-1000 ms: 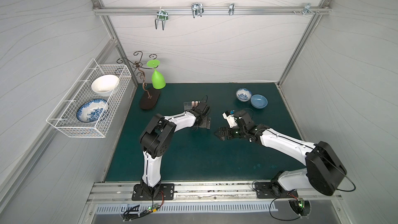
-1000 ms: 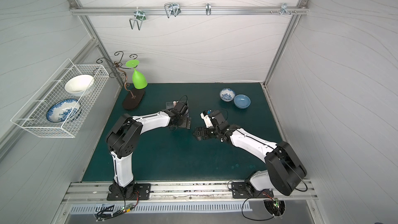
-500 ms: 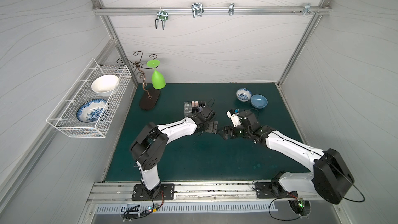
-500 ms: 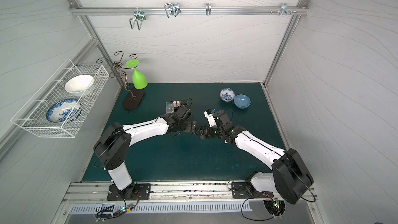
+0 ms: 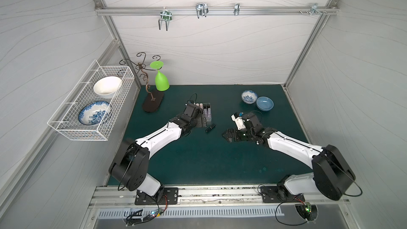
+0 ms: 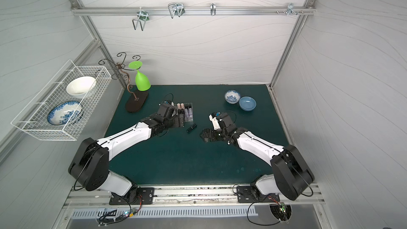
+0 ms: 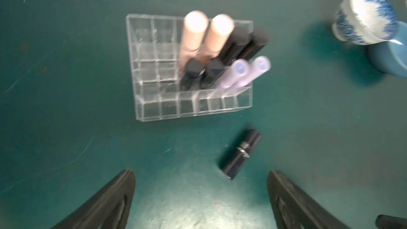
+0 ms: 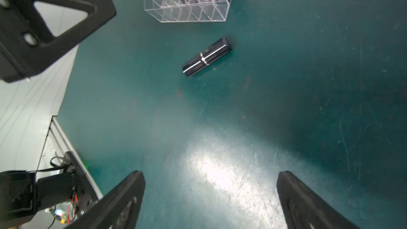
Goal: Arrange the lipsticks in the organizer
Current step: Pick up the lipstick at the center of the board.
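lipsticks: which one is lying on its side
The black lipstick with the silver band, alone on the green mat just outside the clear organizer. All the others, pink, black and lilac, stand in the organizer's cells.

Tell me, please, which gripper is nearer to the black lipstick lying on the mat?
Left. The left gripper hangs open just beside the black lipstick, by the organizer. The right gripper, also open, is farther off on the lipstick's opposite side, across bare mat.
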Controlling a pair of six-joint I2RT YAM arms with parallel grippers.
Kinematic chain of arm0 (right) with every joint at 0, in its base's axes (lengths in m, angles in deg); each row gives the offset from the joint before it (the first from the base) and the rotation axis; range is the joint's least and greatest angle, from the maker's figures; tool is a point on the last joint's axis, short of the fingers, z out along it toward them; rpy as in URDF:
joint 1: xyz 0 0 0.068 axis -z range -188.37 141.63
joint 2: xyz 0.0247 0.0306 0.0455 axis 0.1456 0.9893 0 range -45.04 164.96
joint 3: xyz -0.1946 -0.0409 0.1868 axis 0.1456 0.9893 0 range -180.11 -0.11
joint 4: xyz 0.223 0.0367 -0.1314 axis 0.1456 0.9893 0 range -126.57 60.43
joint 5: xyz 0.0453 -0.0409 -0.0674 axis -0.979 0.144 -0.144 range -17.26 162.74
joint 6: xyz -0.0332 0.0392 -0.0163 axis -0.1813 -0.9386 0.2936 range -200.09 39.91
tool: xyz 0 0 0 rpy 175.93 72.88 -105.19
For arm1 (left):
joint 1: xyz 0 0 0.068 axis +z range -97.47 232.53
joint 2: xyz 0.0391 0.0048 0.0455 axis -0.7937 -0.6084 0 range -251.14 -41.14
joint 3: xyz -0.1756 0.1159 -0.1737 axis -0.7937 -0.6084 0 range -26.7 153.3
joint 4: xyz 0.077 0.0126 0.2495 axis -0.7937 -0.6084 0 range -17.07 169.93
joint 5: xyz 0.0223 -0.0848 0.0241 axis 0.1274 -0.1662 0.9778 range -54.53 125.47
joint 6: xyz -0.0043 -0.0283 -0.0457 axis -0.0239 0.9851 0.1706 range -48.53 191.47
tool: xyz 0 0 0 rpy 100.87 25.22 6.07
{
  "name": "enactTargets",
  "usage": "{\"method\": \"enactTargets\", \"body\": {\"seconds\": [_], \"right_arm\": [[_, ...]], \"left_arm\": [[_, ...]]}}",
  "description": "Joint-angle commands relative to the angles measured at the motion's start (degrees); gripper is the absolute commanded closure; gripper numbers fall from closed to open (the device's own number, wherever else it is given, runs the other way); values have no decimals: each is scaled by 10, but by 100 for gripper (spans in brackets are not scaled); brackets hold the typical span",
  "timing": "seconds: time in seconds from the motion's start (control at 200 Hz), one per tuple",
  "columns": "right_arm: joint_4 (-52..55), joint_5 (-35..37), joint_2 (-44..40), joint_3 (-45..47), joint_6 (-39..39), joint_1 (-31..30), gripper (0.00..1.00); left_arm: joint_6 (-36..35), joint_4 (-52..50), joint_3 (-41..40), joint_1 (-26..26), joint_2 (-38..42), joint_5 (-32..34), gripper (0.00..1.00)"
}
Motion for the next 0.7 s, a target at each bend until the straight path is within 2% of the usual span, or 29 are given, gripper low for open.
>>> {"method": "enactTargets", "body": {"seconds": [0.0,0.125,0.265,0.425,0.695], "right_arm": [[46,64,47,-71,-22,-27,2],[117,146,130,-166,-37,-71,2],[166,207,227,-268,-48,-100,2],[208,258,316,-365,-52,-107,2],[264,323,386,-448,-67,-110,7]], "left_arm": [[-2,46,-21,1,53,8,4],[8,54,-65,14,124,42,5],[12,65,-118,56,194,36,6],[2,48,-139,96,217,17,6],[-13,44,-141,120,226,-9,7]]}}
